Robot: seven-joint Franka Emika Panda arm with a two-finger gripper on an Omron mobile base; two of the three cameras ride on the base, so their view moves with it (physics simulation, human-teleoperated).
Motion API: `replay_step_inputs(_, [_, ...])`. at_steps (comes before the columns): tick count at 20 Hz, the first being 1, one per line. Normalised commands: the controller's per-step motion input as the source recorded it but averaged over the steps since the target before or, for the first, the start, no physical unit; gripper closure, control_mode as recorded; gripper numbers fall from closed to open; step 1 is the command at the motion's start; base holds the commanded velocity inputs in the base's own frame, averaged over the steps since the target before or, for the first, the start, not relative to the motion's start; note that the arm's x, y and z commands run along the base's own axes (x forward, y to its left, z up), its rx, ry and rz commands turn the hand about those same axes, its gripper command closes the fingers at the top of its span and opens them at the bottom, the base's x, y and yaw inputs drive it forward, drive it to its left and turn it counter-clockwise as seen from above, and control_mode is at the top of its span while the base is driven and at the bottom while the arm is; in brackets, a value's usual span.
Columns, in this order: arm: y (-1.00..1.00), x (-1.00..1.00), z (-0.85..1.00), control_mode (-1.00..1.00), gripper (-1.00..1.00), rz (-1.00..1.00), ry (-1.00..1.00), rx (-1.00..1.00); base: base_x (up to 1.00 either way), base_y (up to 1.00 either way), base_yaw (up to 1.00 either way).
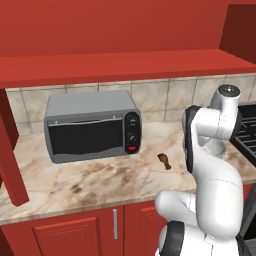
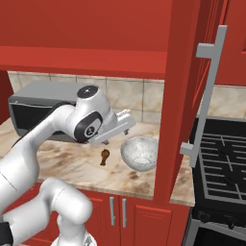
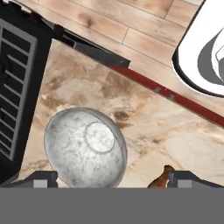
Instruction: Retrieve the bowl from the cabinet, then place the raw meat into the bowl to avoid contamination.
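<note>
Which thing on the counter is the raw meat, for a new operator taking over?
Start at the gray toaster oven on the marble counter. To its right, toward the stove, a small brown piece lies on the stone: the raw meat. The round gray bowl sits just beyond it; the meat is far smaller, brown, and drumstick-shaped.

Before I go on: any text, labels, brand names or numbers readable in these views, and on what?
None readable.
Toaster oven: two dark dials and a red button, with no legible markings or brand.
Stove: no lettering visible.
Bowl, raw meat, cabinet: plain, no text.
</note>
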Motion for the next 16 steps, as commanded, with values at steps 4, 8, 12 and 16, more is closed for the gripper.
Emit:
replay_step_inputs(4, [0.6, -0.14, -0.01, -1.0, -1.0, -0.2, -0.01, 0.0, 0.0, 0.0, 0.0])
replay_step_inputs(8, [0.71, -0.05, -0.18, -1.0, -1.0, -0.18, -0.02, 0.0, 0.0, 0.0, 0.0])
replay_step_inputs(12, [0.72, 0.0, -0.24, -1.0, -1.0, -0.19, -0.02, 0.0, 0.0, 0.0, 0.0])
replay_step_inputs(16, [0.61, 0.06, -0.26, -1.0, -1.0, -0.23, 0.0, 0.0, 0.0, 0.0, 0.0])
